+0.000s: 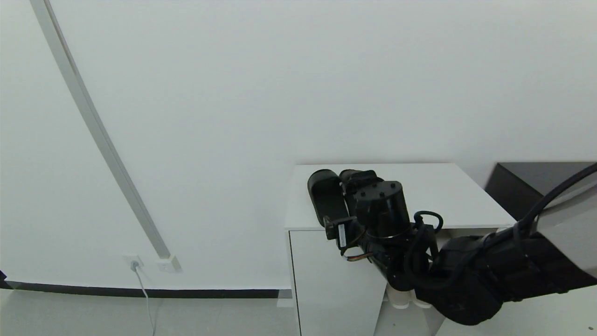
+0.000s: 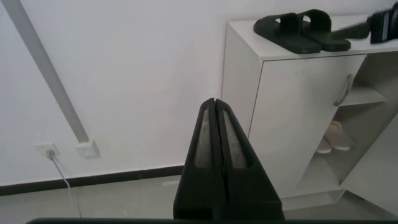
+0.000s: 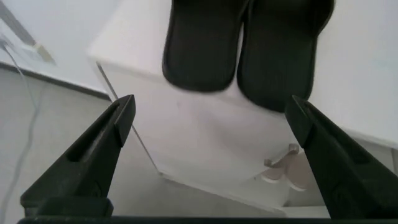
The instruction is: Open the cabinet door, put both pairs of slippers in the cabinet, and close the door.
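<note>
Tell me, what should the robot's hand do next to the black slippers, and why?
Probably ease the right hand forward until its open fingers sit either side of the black slippers. The pair lies together on the cabinet top, just ahead of that hand, and nothing is gripped yet. The cabinet is already open, with a light pair inside.

- The pair of matte black rubber slippers is black all over, with fine ribbing.
- The plain white box-shaped cabinet is white, its bar handle pale grey.
- The pair of pale cream slippers is off-white.
- The black left gripper has grey-lined jaws.
- The smooth white wall carries a slanted grey strip and a black skirting band.
- The glossy floor is pale grey.
</note>
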